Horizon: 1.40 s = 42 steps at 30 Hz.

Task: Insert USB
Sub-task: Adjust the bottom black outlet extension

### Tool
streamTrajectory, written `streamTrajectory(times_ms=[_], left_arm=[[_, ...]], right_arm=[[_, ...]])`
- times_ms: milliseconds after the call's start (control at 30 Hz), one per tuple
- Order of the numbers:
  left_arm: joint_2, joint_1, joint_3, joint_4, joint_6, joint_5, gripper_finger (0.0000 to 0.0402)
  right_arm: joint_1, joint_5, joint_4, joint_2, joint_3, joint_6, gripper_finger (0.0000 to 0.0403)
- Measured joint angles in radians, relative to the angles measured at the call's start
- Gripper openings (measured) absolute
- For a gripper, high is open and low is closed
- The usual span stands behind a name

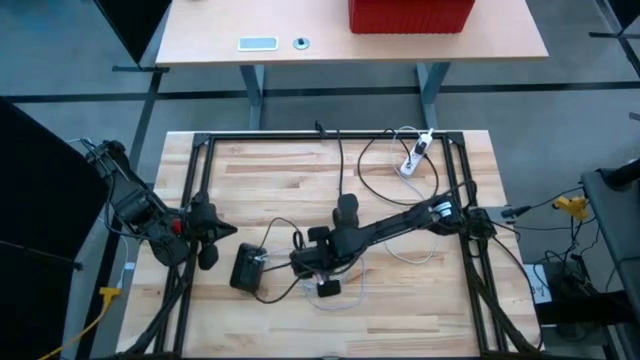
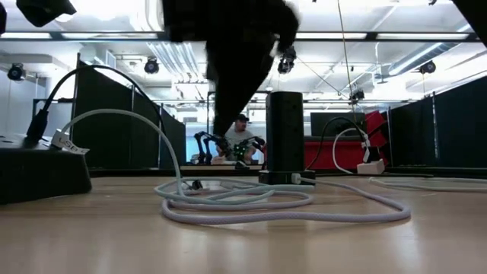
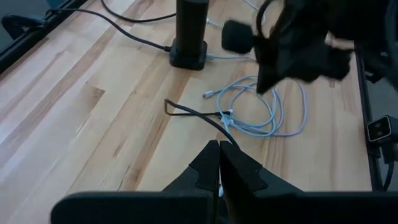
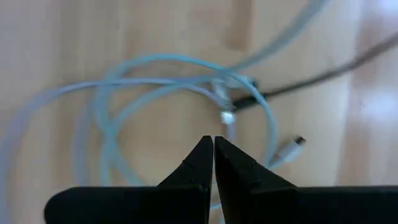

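Note:
A pale blue-white cable (image 3: 261,115) lies coiled on the wooden table, also in the low view (image 2: 236,204) and the right wrist view (image 4: 124,87). One free plug end (image 4: 291,148) rests flat on the wood beside the coil. My right gripper (image 4: 213,146) is shut and hovers above the coil, touching nothing; the high view shows it at table centre (image 1: 318,262). A black upright tower (image 3: 191,31) stands behind the coil. My left gripper (image 3: 219,158) is shut at the table's left (image 1: 210,250), next to a black box (image 1: 247,268).
A thin black wire (image 3: 193,113) runs from the black box toward the coil and ends in a plug at its edge. A white power strip (image 1: 413,158) and cords lie at the far right. A black metal frame (image 1: 330,135) borders the table. A person sits in the room beyond (image 2: 242,137).

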Motion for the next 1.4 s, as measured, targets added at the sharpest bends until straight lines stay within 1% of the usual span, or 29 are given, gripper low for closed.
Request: streamTrajectory(times_ms=[67, 167, 233, 300, 400, 500, 533, 600, 633, 1033, 1133, 1200, 1300, 1400], left_arm=[[0.000, 0.000, 0.000, 0.000, -0.008, -0.003, 0.0000], [0.000, 0.000, 0.000, 0.000, -0.011, -0.005, 0.0000], [0.000, 0.000, 0.000, 0.000, -0.010, -0.005, 0.0000], [0.000, 0.000, 0.000, 0.000, -0.011, -0.010, 0.0000], [0.000, 0.000, 0.000, -0.001, -0.010, -0.040, 0.0000], [0.000, 0.000, 0.000, -0.001, -0.007, -0.084, 0.0000], [0.000, 0.000, 0.000, -0.001, -0.004, -0.097, 0.0000], [-0.001, 0.000, 0.000, -0.001, -0.002, -0.118, 0.0000], [-0.001, 0.000, 0.000, -0.001, -0.003, -0.124, 0.0000], [0.030, 0.000, -0.012, 0.061, -0.073, -0.085, 0.0000], [0.062, 0.000, -0.025, 0.100, -0.038, -0.082, 0.0000], [0.087, 0.000, -0.030, 0.114, -0.027, -0.082, 0.0000], [0.129, 0.002, -0.034, 0.118, -0.024, -0.082, 0.0000], [0.160, 0.002, -0.034, 0.123, -0.027, -0.082, 0.0000]], right_arm=[[0.000, 0.010, 0.043, 0.004, -0.043, 0.017, 0.0000], [-0.012, 0.073, 0.049, 0.007, -0.079, 0.058, 0.0000], [-0.024, 0.070, 0.051, 0.008, -0.099, 0.065, 0.0000], [-0.036, 0.066, 0.073, 0.008, -0.127, 0.047, 0.0000], [-0.059, 0.057, 0.140, 0.009, -0.163, -0.026, 0.0000], [-0.099, -0.010, 0.320, 0.009, -0.194, -0.121, 0.0000], [-0.115, -0.014, 0.387, 0.009, -0.200, -0.141, 0.0000], [-0.153, 0.021, 0.508, 0.010, -0.195, -0.139, 0.0000], [-0.167, 0.035, 0.533, 0.008, -0.177, -0.120, 0.0000], [-0.241, -0.089, 0.121, -0.054, 0.034, 0.016, 0.0000], [-0.209, -0.208, 0.025, -0.056, 0.031, 0.033, 0.0000], [-0.170, -0.275, 0.048, -0.055, 0.001, 0.044, 0.0000], [-0.108, -0.291, 0.135, -0.053, -0.043, 0.067, 0.0000], [-0.066, -0.287, 0.311, -0.041, -0.092, 0.068, 0.0000]])
